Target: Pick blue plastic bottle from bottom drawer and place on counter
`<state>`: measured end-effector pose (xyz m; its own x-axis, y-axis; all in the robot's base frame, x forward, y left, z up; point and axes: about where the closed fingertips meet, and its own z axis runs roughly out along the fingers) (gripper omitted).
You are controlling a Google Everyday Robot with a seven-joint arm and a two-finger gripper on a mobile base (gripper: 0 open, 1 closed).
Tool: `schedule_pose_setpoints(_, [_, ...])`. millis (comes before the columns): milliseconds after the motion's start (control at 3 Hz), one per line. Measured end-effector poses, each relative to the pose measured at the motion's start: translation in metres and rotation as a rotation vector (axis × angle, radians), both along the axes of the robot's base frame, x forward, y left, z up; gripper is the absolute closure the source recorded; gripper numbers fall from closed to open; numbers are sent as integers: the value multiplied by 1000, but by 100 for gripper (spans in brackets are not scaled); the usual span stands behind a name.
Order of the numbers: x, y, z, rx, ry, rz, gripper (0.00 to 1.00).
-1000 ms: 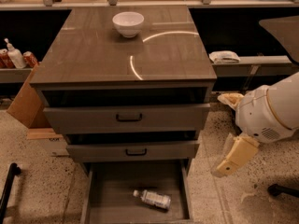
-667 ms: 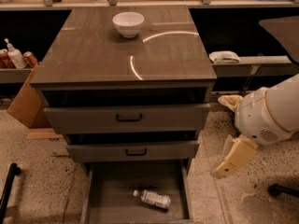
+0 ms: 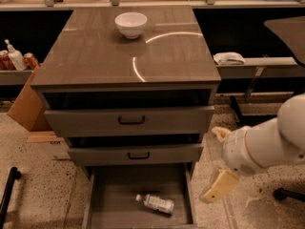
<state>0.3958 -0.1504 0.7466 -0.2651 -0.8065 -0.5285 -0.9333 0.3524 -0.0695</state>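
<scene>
The blue plastic bottle [image 3: 156,203] lies on its side on the floor of the open bottom drawer [image 3: 114,194], white cap pointing left. The counter [image 3: 95,56] is the glossy grey-brown cabinet top above it, with curved light reflections. My gripper [image 3: 211,166] hangs from the white arm at the right of the cabinet, beside the drawer's right wall and above floor level. Its tan fingers [image 3: 219,187] are spread apart and hold nothing. It is to the right of the bottle and does not touch it.
A white bowl [image 3: 131,24] stands at the back of the counter. Two upper drawers with black handles [image 3: 131,120] are partly pulled out above the bottom drawer. A side shelf on the left holds a pump bottle [image 3: 15,56] and cans. A cardboard box [image 3: 26,104] stands at the left and a white cloth [image 3: 228,58] lies on the right shelf.
My gripper and arm have moved down and a little left, closer to the open bottom drawer. The bottle, bowl and drawers have not moved.
</scene>
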Motion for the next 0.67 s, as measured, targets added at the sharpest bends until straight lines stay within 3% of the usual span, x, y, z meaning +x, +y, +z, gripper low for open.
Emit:
schedule_pose_setpoints(333, [-3, 11, -83, 64, 20, -31, 0])
schedule_pose_setpoints(667, [-3, 11, -83, 64, 20, -31, 0])
